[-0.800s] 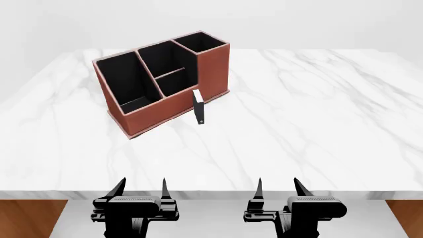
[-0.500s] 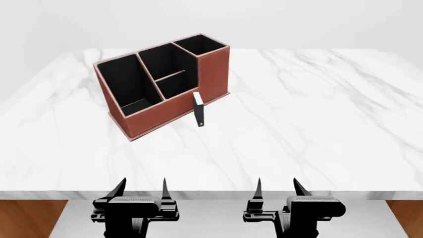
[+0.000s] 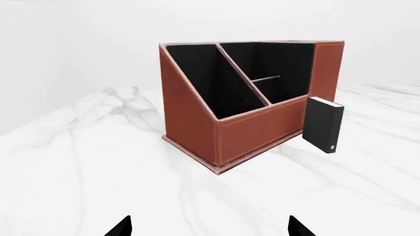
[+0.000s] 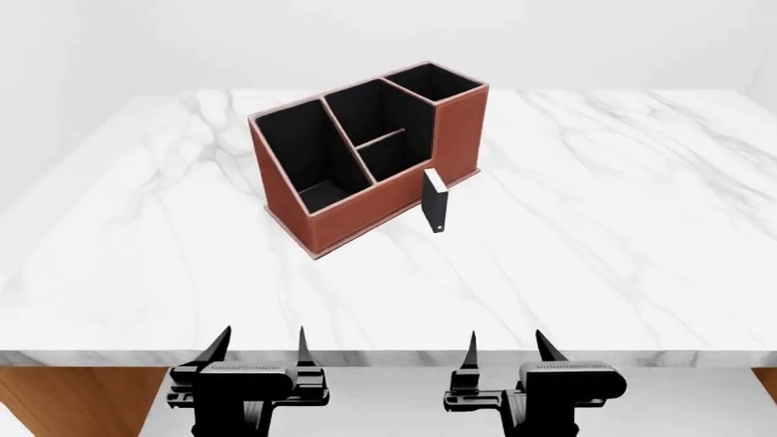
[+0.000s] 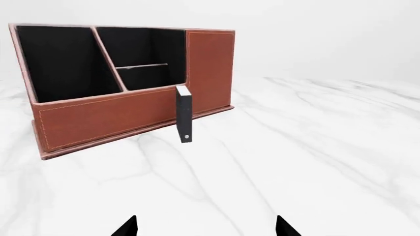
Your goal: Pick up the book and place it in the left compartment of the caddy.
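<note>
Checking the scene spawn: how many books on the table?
1. The book stands upright on the marble table, just in front of the caddy, near its taller end. The caddy's bays look empty; their floors are partly hidden.

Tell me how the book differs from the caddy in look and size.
The book is small, thin and black with a white edge; the caddy is far larger, reddish-brown outside with pale rim trim. The book is a closed slab standing on end; the caddy is open-topped with several bays. Both rest on the marble table.

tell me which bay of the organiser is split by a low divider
The middle bay of the organiser. A thin low bar crosses it. The big sloped bay beside it and the tall square end bay are undivided.
</note>
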Tool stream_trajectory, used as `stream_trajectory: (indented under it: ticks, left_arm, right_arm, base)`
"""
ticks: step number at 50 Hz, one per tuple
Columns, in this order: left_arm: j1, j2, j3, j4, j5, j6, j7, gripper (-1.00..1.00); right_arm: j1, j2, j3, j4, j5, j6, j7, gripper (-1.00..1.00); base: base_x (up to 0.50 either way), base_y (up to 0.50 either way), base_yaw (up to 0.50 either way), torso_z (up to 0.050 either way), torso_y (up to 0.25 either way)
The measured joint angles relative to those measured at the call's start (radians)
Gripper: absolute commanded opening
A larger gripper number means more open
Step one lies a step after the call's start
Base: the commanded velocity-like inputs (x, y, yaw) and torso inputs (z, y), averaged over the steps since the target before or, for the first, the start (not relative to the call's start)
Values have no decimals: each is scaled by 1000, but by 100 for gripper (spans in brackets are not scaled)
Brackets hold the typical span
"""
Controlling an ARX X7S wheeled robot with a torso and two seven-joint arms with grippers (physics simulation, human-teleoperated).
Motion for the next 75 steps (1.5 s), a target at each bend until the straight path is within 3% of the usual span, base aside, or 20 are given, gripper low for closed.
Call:
stream_trajectory:
  ticks: [13, 17, 24, 34, 65, 75]
  left_arm:
    - [0, -18, 15, 13, -10, -15, -27, 100]
    - [-22, -27, 13, 113, -19, -141, -49, 100]
    - [-133, -58, -5, 344, -29, -430, -87, 100]
    - [-197, -80, -18, 466, -34, -588, -118, 100]
    - [-224, -110, -25, 513, -46, -648, -154, 100]
    - [-220, -115, -25, 516, -52, -645, -160, 100]
  right_arm:
    - [5, 13, -24, -15, 19, 30, 16, 100]
    - [32, 27, -26, -104, 36, 137, 18, 100]
    - [173, 55, -8, -331, 104, 464, 30, 100]
    - [265, 74, 6, -469, 154, 660, 35, 100]
    - [314, 101, -15, -491, 168, 719, 59, 100]
    - [392, 120, 7, -456, 190, 867, 75, 100]
  base:
    - [0, 331, 0, 0, 0]
    - [0, 0, 0, 0, 0]
    - [128, 0, 0, 0, 0]
    - [500, 0, 0, 0, 0]
    - [446, 0, 0, 0, 1]
    - [0, 0, 0, 0, 0]
